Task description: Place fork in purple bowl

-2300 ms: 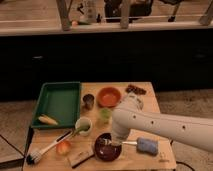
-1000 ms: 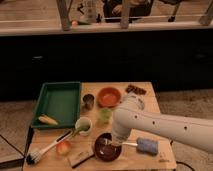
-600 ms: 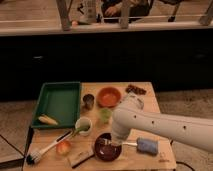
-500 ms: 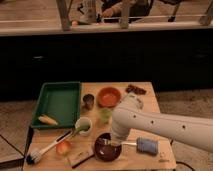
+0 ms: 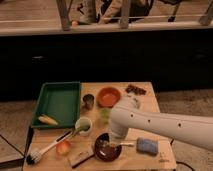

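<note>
The purple bowl (image 5: 106, 150) sits at the table's front edge, dark and glossy, partly covered by my arm. My gripper (image 5: 114, 141) is at the end of the white arm, low over the bowl's right half, mostly hidden by the wrist. The fork (image 5: 128, 144) shows as a slim pale strip lying level. It runs from under the gripper out over the bowl's right rim toward the blue sponge. Whether the gripper holds it cannot be told.
A blue sponge (image 5: 147, 145) lies right of the bowl. An orange bowl (image 5: 109, 96), a metal cup (image 5: 88, 101) and a green cup (image 5: 104, 114) stand behind. A white cup with a green spoon (image 5: 82, 125), a brush (image 5: 47, 148), an orange fruit (image 5: 63, 147) and a green tray (image 5: 57, 102) are on the left.
</note>
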Tool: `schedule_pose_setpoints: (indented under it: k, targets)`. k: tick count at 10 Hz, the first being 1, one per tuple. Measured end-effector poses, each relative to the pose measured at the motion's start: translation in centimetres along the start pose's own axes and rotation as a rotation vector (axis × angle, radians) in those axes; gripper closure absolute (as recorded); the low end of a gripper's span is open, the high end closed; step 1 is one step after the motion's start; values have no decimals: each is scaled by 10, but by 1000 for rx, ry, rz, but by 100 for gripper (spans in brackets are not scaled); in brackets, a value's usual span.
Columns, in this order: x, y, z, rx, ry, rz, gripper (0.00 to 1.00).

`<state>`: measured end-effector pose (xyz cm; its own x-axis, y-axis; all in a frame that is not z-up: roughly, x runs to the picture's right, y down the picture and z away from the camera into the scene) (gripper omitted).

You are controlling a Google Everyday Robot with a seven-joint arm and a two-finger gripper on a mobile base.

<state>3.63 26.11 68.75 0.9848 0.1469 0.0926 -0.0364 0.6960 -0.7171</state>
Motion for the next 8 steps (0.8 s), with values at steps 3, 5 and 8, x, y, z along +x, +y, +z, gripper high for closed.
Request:
schedule_pose_setpoints:
  k: [3,5,8]
  targets:
    - [1,0,2,-14,1,-22,20]
    - [1,-1,2,-18,-2,-31,20]
    - [1,-2,2,-26,-7,-47,20]
